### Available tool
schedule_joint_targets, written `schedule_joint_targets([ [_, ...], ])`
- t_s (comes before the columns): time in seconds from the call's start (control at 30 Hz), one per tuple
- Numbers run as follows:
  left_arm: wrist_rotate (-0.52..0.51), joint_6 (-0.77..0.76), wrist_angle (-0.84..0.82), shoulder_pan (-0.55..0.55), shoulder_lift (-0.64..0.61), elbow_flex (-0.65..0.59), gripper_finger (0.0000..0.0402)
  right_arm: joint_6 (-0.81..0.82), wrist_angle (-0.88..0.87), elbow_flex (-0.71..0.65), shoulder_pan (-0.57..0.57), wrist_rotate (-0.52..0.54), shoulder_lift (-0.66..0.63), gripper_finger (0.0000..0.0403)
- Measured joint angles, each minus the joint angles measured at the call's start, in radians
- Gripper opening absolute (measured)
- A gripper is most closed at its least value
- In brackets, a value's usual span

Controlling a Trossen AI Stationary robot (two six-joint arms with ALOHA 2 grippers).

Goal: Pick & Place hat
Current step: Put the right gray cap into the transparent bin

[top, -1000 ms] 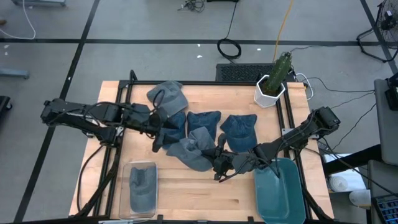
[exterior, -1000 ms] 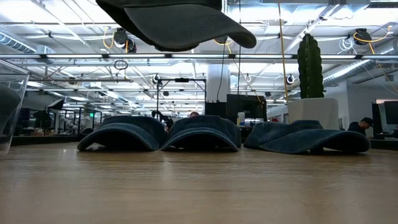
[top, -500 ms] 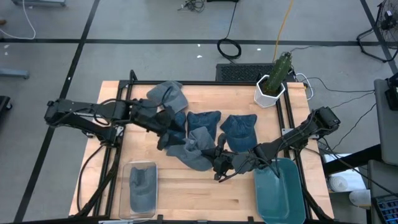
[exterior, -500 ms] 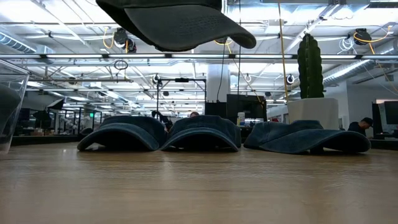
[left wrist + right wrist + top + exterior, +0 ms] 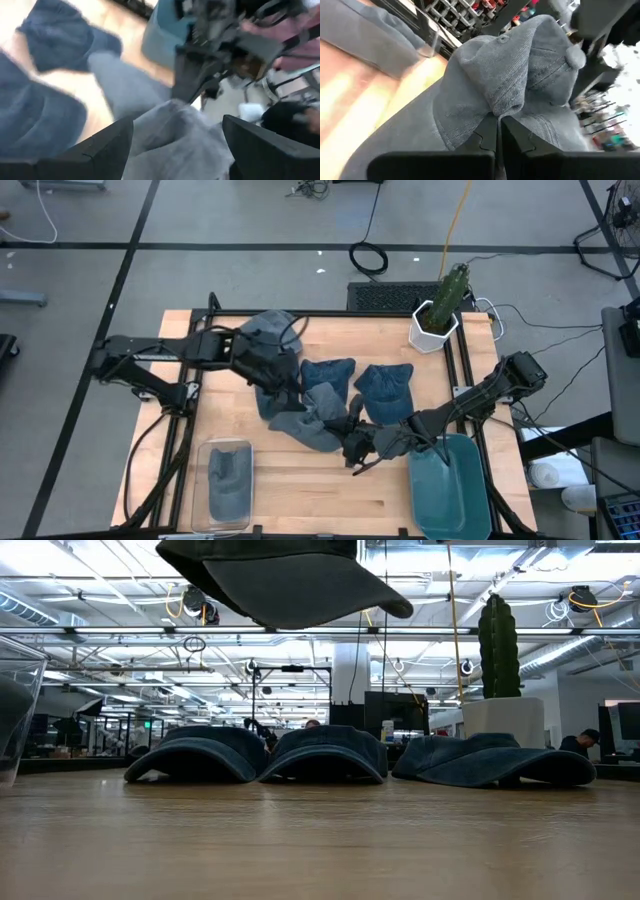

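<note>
Your left gripper (image 5: 285, 392), jaws wide open w/ nothing held, hovers just left of the lifted grey fabric cap (image 5: 312, 423). Right gripper (image 5: 352, 442) is clamped shut on that cap's edge, just left of the teal plastic bin (image 5: 452, 498).

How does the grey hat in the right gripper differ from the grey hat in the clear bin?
The held grey hat is pinched by the right gripper, lifted off the table; the binned grey hat lies inside the clear bin, untouched. The held one hangs spread and crumpled; the binned one lies compact. Both are grey caps.
</note>
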Motion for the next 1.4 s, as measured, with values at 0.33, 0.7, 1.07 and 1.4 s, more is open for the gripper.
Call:
schedule_joint_targets([
  [0.33, 0.033, 0.018, -0.097, 0.008, 0.087, 0.147, 0.0319, -0.216, 0.020, 0.001, 0.011, 0.245, 0.000, 0.0000],
  [0.7, 0.054, -0.074, -0.140, 0.076, 0.088, 0.155, 0.0319, -0.424, 0.086, 0.001, -0.027, 0.246, 0.000, 0.0000],
  [1.07, 0.044, -0.050, -0.208, 0.079, 0.089, 0.155, 0.0332, -0.413, 0.070, 0.000, -0.026, 0.197, 0.000, 0.0000],
  [1.4, -0.022, 0.007, -0.222, 0.079, 0.089, 0.155, 0.0319, -0.427, 0.133, 0.000, -0.026, 0.110, 0.000, 0.0000],
])
